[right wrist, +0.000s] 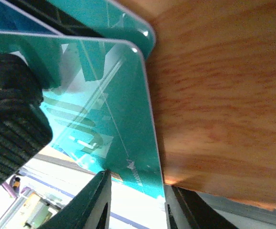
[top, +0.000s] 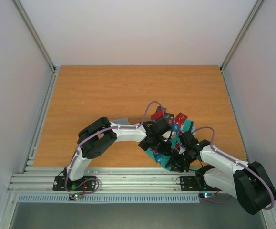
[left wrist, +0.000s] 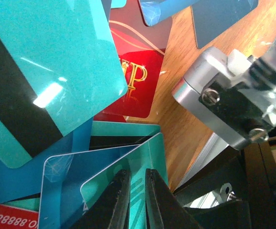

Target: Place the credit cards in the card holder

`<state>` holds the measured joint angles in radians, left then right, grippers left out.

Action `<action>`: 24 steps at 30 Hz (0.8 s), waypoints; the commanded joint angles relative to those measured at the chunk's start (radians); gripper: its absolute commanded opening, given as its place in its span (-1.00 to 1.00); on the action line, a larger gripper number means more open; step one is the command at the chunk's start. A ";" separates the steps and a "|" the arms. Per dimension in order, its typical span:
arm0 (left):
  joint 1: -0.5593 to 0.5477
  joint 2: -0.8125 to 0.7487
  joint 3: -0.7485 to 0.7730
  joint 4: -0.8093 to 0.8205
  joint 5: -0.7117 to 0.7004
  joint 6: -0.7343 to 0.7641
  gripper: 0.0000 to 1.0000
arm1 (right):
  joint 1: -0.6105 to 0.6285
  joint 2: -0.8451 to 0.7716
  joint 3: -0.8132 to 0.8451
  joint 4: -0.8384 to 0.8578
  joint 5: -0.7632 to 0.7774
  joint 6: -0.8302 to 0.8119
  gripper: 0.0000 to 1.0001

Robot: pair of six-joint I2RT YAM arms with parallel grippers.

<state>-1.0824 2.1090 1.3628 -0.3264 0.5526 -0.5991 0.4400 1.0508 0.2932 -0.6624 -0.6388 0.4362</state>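
Note:
The credit cards (top: pixel 176 125) lie in a loose teal, blue and red pile near the table's front edge. In the left wrist view my left gripper (left wrist: pixel 138 183) has its fingers almost together, tips down on a striped teal card (left wrist: pixel 145 155). That teal card (right wrist: pixel 114 119) sticks out past the table's front edge. My right gripper (right wrist: pixel 135 195) is open, with the card's overhanging end between its fingers. The two grippers meet low in the top view, left (top: pixel 165 147) and right (top: pixel 178 158). A pale rectangle (top: pixel 121 119) behind the left arm looks like the card holder, mostly hidden.
A large teal card with a black stripe (left wrist: pixel 47 71) and a red gold-lettered card (left wrist: pixel 135 81) lie close by. The right arm's metal wrist (left wrist: pixel 219 100) is right beside the left gripper. The wooden table (top: pixel 104 90) ends at an aluminium rail (top: pixel 128 181).

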 commanded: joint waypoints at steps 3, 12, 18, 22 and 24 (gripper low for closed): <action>-0.004 0.051 -0.029 -0.006 -0.023 -0.008 -0.74 | 0.003 -0.037 0.015 0.071 0.007 -0.009 -0.50; -0.004 0.035 -0.026 -0.005 -0.021 -0.014 -0.74 | 0.003 -0.061 0.048 0.025 0.028 -0.028 -0.66; -0.002 0.005 -0.014 -0.015 -0.023 -0.029 -0.74 | 0.003 -0.067 0.062 0.017 0.032 -0.030 -0.81; 0.003 -0.009 -0.015 -0.009 -0.016 -0.047 -0.74 | 0.003 -0.057 0.071 0.019 0.038 -0.032 -0.89; 0.006 -0.014 -0.019 -0.004 -0.011 -0.056 -0.74 | 0.003 -0.051 0.080 0.018 0.040 -0.035 -0.92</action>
<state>-1.0740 2.1052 1.3613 -0.3183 0.5537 -0.6312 0.4408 0.9985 0.3264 -0.6994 -0.6365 0.4187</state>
